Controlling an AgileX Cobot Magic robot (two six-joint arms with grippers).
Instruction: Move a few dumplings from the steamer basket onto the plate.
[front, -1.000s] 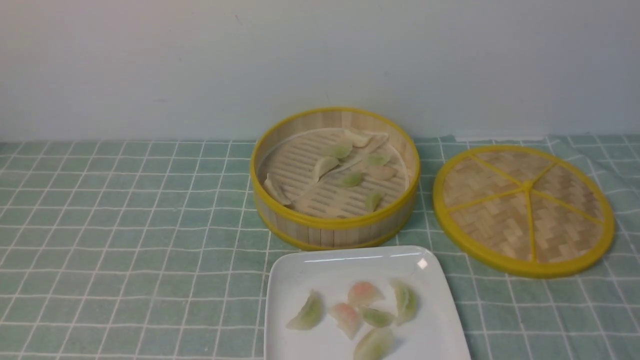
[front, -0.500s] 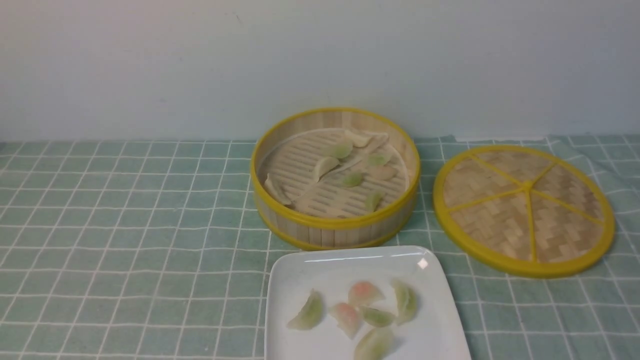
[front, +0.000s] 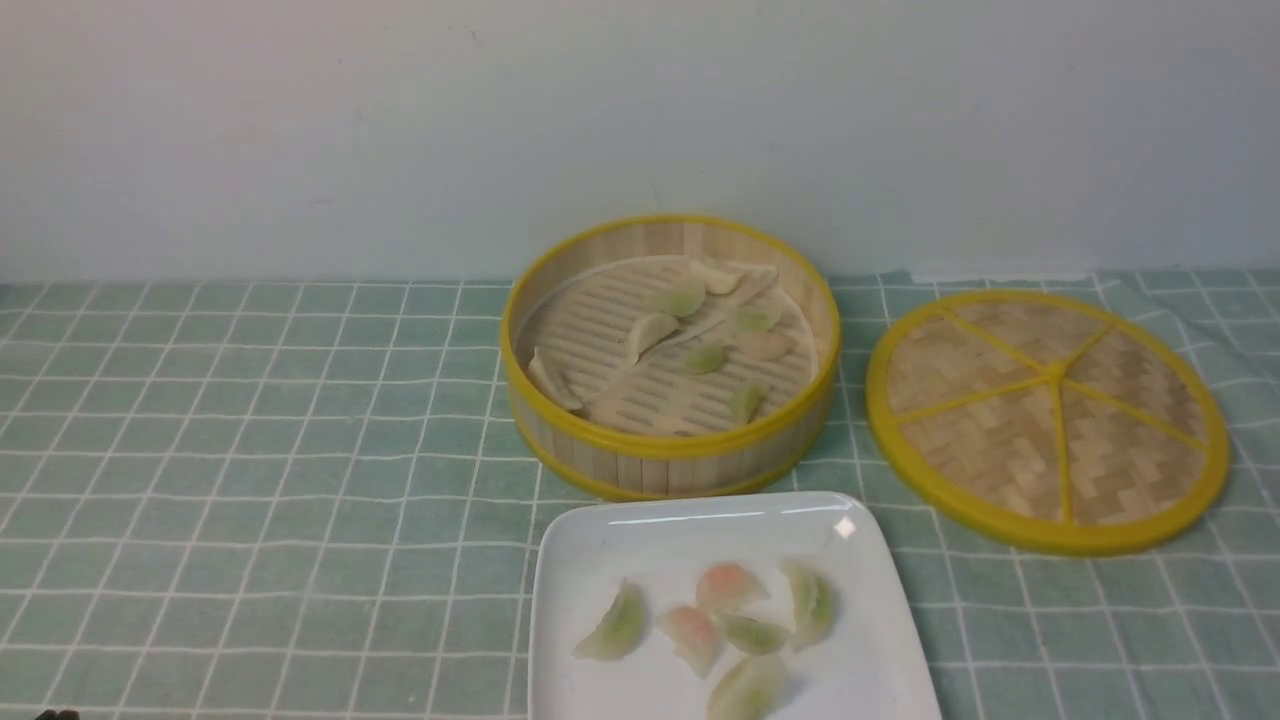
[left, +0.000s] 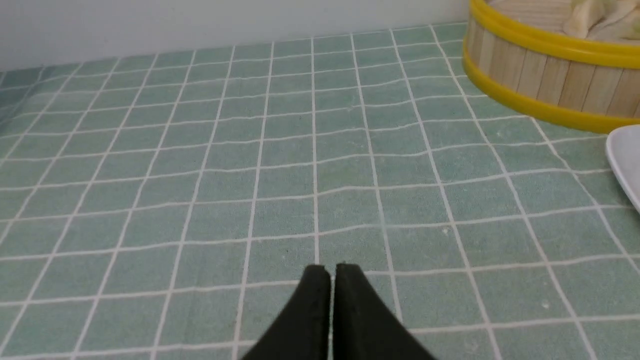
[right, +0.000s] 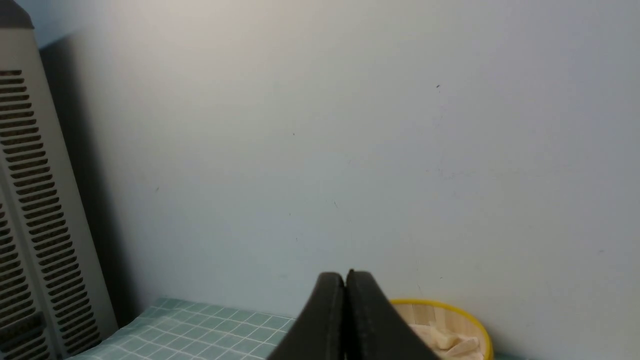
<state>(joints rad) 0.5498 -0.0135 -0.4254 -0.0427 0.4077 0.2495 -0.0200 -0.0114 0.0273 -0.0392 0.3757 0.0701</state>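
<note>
Six dumplings (front: 722, 625) lay on the plate (front: 650, 530), which sat on the desk (front: 250, 450) just in front of the steamer basket (front: 668, 455), nearly touching its near wall. Two of the plated ones were pink-tinted and four pale green, gathered loosely toward the plate's middle and near edge. With "a few" asked for, the transfer looked done or very nearly so.

Inside the basket several more dumplings (front: 705, 358) remained, cream and green, scattered mostly over the far and right parts of its slatted floor, with one leaning against the left inner wall. Whether any of these were meant to follow could not be judged from the scene.

The woven lid (front: 1047, 417) lay flat to the right of the basket, apart from it.

Neither arm was working over the basket or the plate. The left pincer (left: 331, 272) was closed on nothing, its tips pressed together above bare cloth well to the left of the basket. The right pincer (right: 345, 280) was likewise closed and empty, raised and pointed toward the wall (right: 350, 125) behind the basket, whose rim showed just beyond its tips.
</note>
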